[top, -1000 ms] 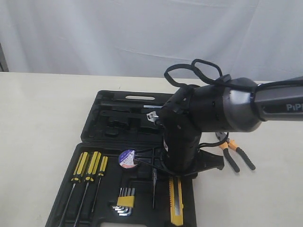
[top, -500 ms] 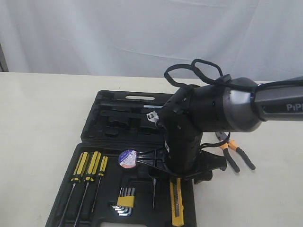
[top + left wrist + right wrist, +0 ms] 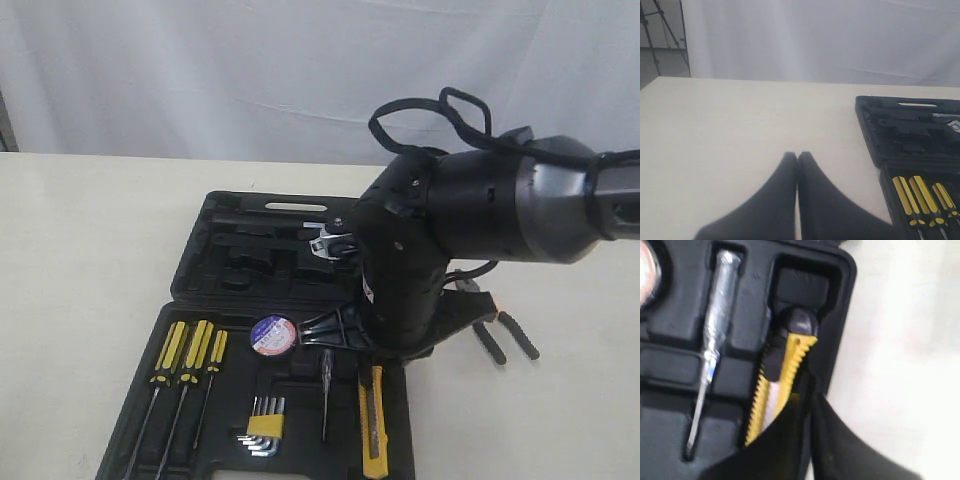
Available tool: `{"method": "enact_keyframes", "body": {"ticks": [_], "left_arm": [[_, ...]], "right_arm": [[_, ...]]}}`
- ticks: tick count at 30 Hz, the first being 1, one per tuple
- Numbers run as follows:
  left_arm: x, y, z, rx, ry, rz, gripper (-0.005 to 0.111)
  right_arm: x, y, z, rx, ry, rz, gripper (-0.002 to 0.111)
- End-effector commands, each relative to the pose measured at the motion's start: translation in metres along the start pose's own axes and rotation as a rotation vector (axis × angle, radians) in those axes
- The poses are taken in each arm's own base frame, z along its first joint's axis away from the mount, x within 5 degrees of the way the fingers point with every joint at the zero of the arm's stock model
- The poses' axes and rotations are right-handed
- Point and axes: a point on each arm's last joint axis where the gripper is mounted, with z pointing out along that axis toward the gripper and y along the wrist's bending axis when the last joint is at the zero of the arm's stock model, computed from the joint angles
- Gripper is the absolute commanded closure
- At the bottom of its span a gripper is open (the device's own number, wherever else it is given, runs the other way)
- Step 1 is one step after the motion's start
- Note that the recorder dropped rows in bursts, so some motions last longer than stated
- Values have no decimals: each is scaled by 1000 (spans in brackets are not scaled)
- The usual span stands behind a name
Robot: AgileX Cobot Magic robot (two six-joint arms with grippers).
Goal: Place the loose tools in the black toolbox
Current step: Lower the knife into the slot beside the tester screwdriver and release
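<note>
The black toolbox [image 3: 200, 275] lies open on the table. The yellow-black utility knife [image 3: 372, 422] rests in a recess at its near right corner. The dark tape roll with a white-blue label [image 3: 270, 335] sits in the near half. Orange-black pliers [image 3: 505, 335] lie on the table right of the case, partly hidden by my right arm [image 3: 440, 235]. In the right wrist view my right gripper [image 3: 809, 390] is shut and empty, just over the knife [image 3: 785, 372]. My left gripper [image 3: 797, 156] is shut and empty over bare table beside the toolbox [image 3: 867, 135]. No tape measure is in view.
Yellow-handled screwdrivers [image 3: 185, 355], a hex key set [image 3: 265, 425] and a slim tester screwdriver [image 3: 325, 395] fill near-half recesses. A silver wrench [image 3: 325, 245] lies in the far half. A white curtain backs the table.
My right arm has risen and shifted to the right, away from the tape roll, and now covers more of the pliers. The knife and tape roll have not moved.
</note>
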Motion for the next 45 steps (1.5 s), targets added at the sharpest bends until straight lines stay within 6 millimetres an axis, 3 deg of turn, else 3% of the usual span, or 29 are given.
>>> {"method": "enact_keyframes", "body": {"ticks": [1, 7, 11, 22, 34, 45], "left_arm": [[1, 0, 0, 3, 0, -3, 107], [1, 0, 0, 3, 0, -3, 107], [1, 0, 0, 3, 0, -3, 107], [1, 0, 0, 3, 0, -3, 107], [1, 0, 0, 3, 0, -3, 107], [1, 0, 0, 3, 0, -3, 107]], "right_arm": [[10, -4, -1, -8, 62, -144, 108], [44, -16, -1, -110, 48, -218, 109], [54, -12, -2, -233, 20, -260, 109], [42, 7, 42, -242, -16, -289, 109], [6, 10, 8, -180, -102, -375, 109], [6, 8, 6, -149, -69, -391, 109]]}}
